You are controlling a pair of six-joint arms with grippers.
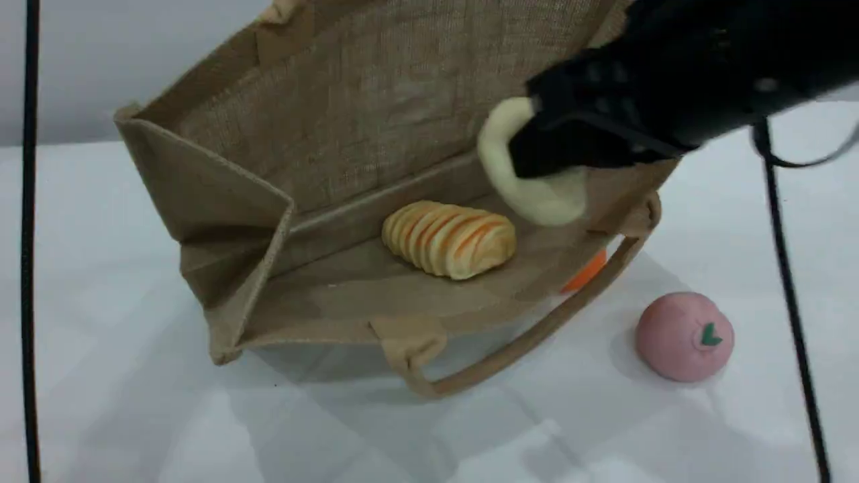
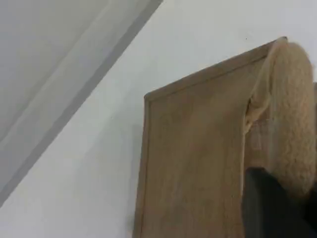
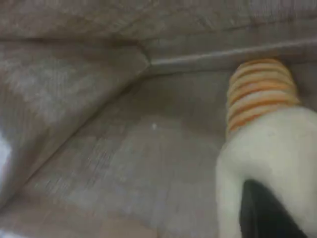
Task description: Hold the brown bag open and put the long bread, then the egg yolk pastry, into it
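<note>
Lying on its side on the white bench (image 1: 134, 416), the brown bag (image 1: 376, 114) is held with its mouth gaping toward the camera. The long bread (image 1: 448, 239) is seen resting on the bag's lower inner wall. The egg yolk pastry (image 1: 537, 198) is pinched in the right pincer (image 1: 547, 157) at the bag's right-hand opening, just above the bread. The left pincer (image 2: 277, 208) is pressed together, apparently on the upper beige handle (image 2: 292, 119), though that view is blurred. A pink ball (image 1: 684, 336) sits on the bench outside the bag, near its lower handle (image 1: 530, 335).
</note>
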